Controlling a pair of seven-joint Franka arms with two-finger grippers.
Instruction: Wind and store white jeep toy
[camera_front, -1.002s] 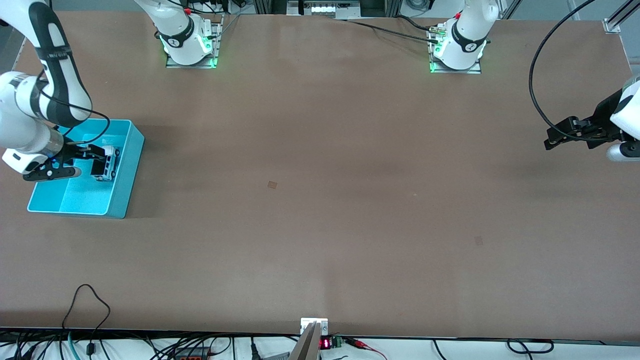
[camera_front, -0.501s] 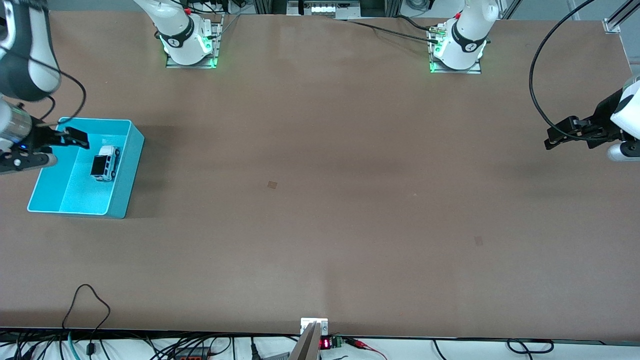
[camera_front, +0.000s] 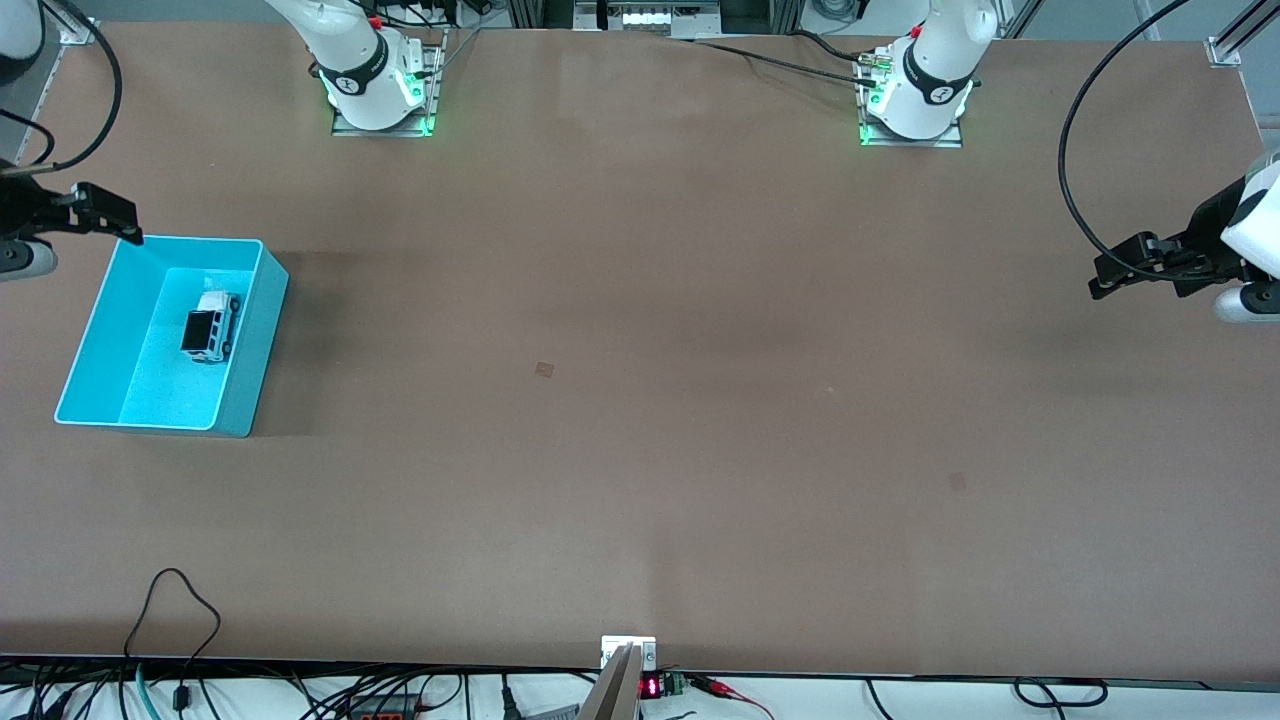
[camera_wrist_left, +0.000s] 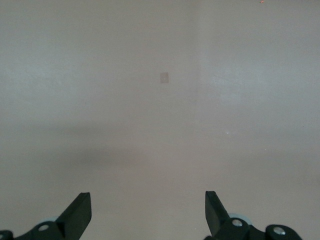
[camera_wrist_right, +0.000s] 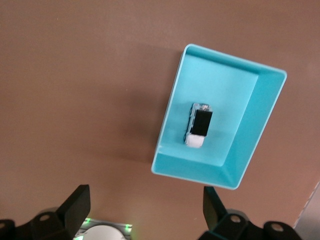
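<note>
Brown and matte, the table (camera_front: 640, 400) you are working at is flat and mostly bare. Your white jeep toy (camera_front: 211, 326), small and boxy with a black rectangular roof panel, sits upright on the floor of the bin (camera_front: 255, 340), a smooth turquoise plastic tray with straight walls at the right arm's end of the table. You can see the right gripper (camera_front: 90, 215) up in the air just over the bin's corner, fingers apart and holding nothing. Your left gripper (camera_front: 1125, 270) waits over bare table at the left arm's end, fingers (camera_wrist_left: 79, 215) spread wide.
</note>
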